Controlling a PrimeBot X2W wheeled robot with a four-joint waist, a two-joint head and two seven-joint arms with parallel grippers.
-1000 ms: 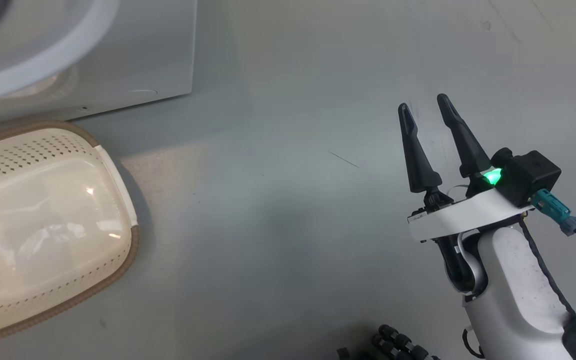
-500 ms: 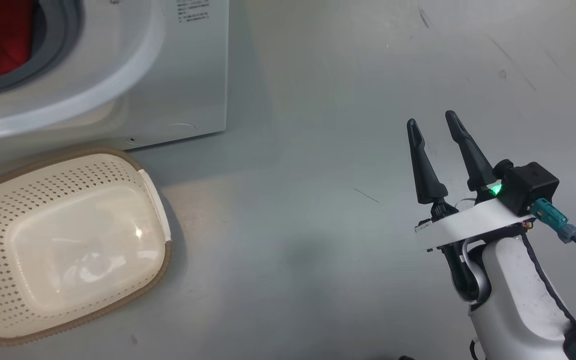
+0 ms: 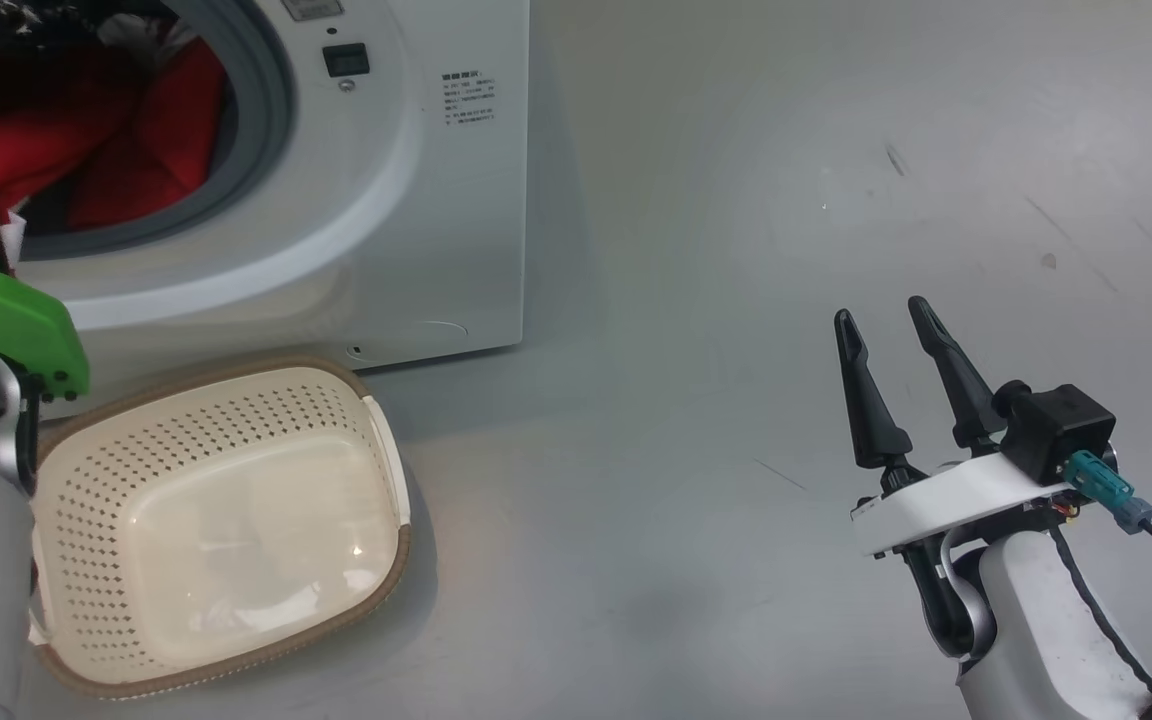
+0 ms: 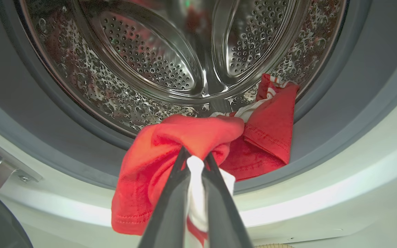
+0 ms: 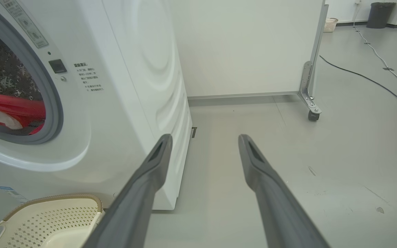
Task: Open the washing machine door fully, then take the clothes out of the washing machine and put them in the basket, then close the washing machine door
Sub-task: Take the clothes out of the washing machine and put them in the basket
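Well to the left of the right gripper (image 3: 880,311) in the head view, the basket (image 3: 86,500) stands on the floor (image 3: 636,450) just in front of the washing machine (image 3: 436,200). The gripper's fingers are spread wide and hold nothing. Left wrist view: the left gripper (image 4: 196,156) is closed narrow on the clothes (image 4: 191,134), which drape over the grey seal (image 4: 339,113); the steel drum (image 4: 150,62) lies beyond the fingertips. Right wrist view: the machine front and the basket lie left of the spread fingers, with floor ahead between them.

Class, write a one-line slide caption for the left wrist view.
Left gripper shut on a red garment draped over the grey seal of the washing machine, steel drum behind.
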